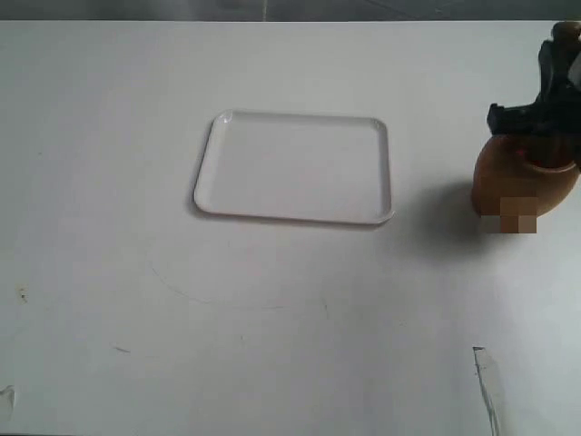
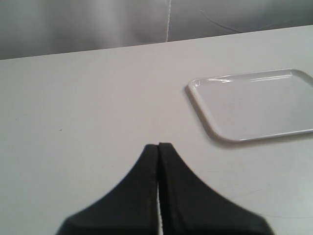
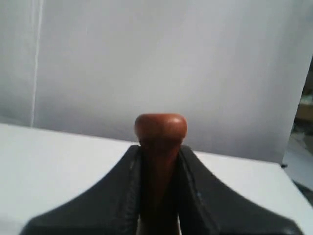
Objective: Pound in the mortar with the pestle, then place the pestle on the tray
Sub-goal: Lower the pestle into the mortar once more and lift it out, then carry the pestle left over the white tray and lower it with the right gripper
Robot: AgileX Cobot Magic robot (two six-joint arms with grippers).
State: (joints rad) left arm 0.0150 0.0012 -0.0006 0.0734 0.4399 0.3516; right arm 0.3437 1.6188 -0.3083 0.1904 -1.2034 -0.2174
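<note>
The light-brown wooden mortar (image 1: 522, 186) stands at the table's right edge, its mouth covered by my right gripper (image 1: 545, 109). That gripper (image 3: 160, 154) is shut on the reddish-brown pestle (image 3: 160, 129); the knob pokes out past the fingertips and the thick end is hidden. The knob (image 1: 566, 33) also shows above the black fingers in the exterior view. The white tray (image 1: 295, 166) lies empty mid-table, left of the mortar. My left gripper (image 2: 158, 146) is shut on nothing, hovering over bare table beside the tray (image 2: 254, 103), and is out of the exterior view.
The white tabletop (image 1: 272, 309) carries small scuffs and a scrap of tape (image 1: 486, 377) near the front right. A grey backdrop (image 3: 171, 63) hangs behind the table.
</note>
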